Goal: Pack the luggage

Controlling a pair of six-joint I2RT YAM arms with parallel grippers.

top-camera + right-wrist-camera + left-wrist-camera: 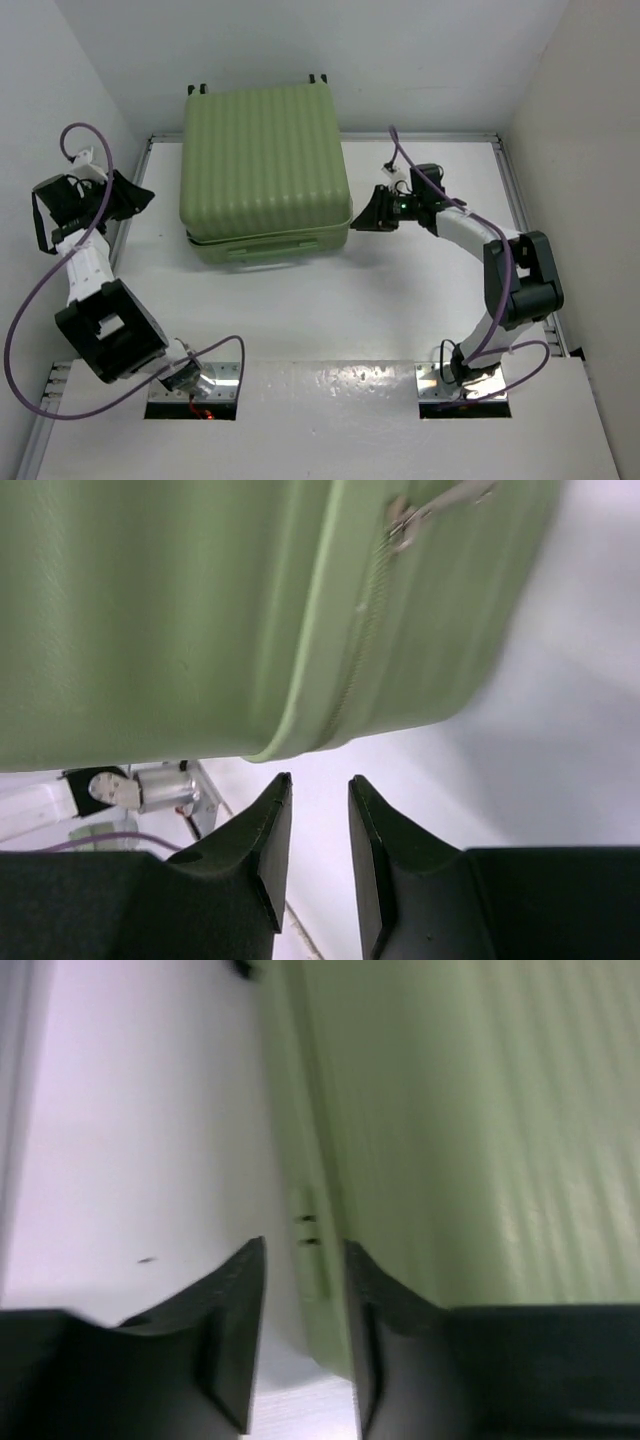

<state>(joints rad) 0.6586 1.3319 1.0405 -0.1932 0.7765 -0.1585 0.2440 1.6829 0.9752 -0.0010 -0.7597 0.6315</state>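
The luggage (265, 170), a light-green ribbed hard-shell suitcase, lies shut and flat on the white table, with small black wheels at its far edge. My left gripper (148, 198) hovers just left of its left side. In the left wrist view the left gripper (305, 1250) is open and frames the luggage's (480, 1130) side seam without touching it. My right gripper (355, 222) sits at the case's near right corner. Seen from the right wrist, the right gripper (320, 785) is narrowly open and empty, just below the luggage (170, 610) and its zipper pull (400, 525).
White walls enclose the table (300, 320) on the left, back and right. Metal rails (515, 200) run along the table's sides. The case's recessed handle (265, 250) faces the arms. The left arm's base mount (150, 788) shows past the right fingers.
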